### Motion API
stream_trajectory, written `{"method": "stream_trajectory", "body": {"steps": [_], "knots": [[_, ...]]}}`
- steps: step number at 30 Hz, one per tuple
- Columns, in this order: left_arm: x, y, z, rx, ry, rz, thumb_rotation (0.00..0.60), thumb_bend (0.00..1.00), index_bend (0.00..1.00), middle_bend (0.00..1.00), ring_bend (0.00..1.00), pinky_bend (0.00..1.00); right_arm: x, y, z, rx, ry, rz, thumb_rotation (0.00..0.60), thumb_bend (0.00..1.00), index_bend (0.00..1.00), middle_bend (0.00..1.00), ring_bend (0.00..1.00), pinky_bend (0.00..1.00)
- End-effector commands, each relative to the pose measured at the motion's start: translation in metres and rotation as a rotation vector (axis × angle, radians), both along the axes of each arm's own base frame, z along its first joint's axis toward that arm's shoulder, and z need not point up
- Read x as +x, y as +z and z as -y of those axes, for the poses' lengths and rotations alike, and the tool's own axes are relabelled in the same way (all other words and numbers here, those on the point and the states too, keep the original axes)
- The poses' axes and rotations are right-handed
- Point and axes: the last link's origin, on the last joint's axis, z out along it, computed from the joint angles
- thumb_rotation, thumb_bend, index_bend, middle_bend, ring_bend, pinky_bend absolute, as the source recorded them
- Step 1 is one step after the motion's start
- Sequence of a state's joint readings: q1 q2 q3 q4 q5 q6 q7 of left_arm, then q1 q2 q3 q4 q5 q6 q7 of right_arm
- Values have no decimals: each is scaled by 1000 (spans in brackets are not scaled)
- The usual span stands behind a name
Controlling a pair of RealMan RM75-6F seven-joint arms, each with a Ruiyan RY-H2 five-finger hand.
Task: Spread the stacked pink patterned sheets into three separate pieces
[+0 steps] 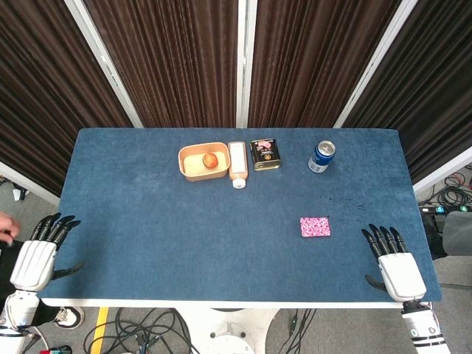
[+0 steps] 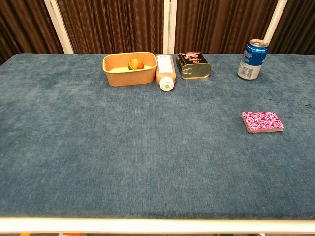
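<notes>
Both hands wait at the near table edge; the pink stack is untouched.

Right hand (image 1: 394,262) hovers above the near right corner of the blue table (image 1: 184,228), fingers spread and holding nothing; the left hand (image 1: 40,251) hovers the same way just off the near left edge. Stacked pink patterned sheets (image 2: 262,121) sit as one neat pile on the right side, near the right hand but apart from it. Nothing is separated yet, so the whole job remains. Along the far edge stand a tan tray (image 2: 129,69), a bottle (image 2: 165,73), a tin (image 2: 193,65) and a blue can (image 2: 252,59).
</notes>
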State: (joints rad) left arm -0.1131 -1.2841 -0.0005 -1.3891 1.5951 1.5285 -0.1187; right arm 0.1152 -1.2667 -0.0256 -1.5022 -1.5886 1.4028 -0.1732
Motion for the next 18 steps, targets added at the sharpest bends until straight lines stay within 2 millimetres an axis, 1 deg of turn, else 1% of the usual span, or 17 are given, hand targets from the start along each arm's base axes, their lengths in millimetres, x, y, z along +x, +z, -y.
{"method": "stream_trajectory", "body": {"steps": [1, 18], "knots": [[1, 0, 0, 1, -1, -2, 600, 0, 184, 131, 52, 98, 0, 0, 0, -1, 0, 1, 600, 58, 0, 0, 0, 0], [2, 0, 0, -9, 0, -7, 600, 0, 184, 132, 52, 99, 0, 0, 3, 0, 7, 21, 600, 90, 0, 0, 0, 0]]}}
